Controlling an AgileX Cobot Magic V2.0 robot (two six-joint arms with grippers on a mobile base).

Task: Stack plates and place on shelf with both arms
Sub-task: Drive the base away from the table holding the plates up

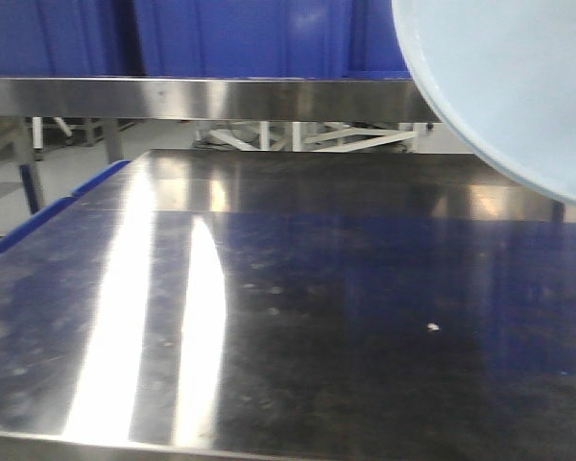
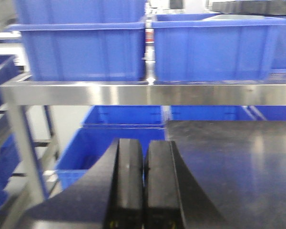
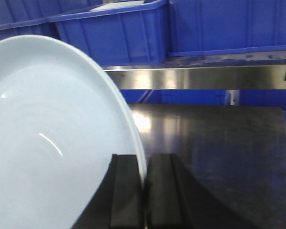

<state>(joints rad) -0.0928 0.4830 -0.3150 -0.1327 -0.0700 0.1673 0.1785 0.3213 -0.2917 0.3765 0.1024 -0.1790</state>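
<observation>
Right tool (image 3: 144, 167) at plate (image 3: 47, 143) edge

No legible text, label, brand mark, number or sign in any of the three views. None readable on the blue bins (image 2: 86, 52), the shelf (image 2: 205, 93), the plate (image 3: 38, 143) or the dark tabletop (image 1: 365, 317).
</observation>
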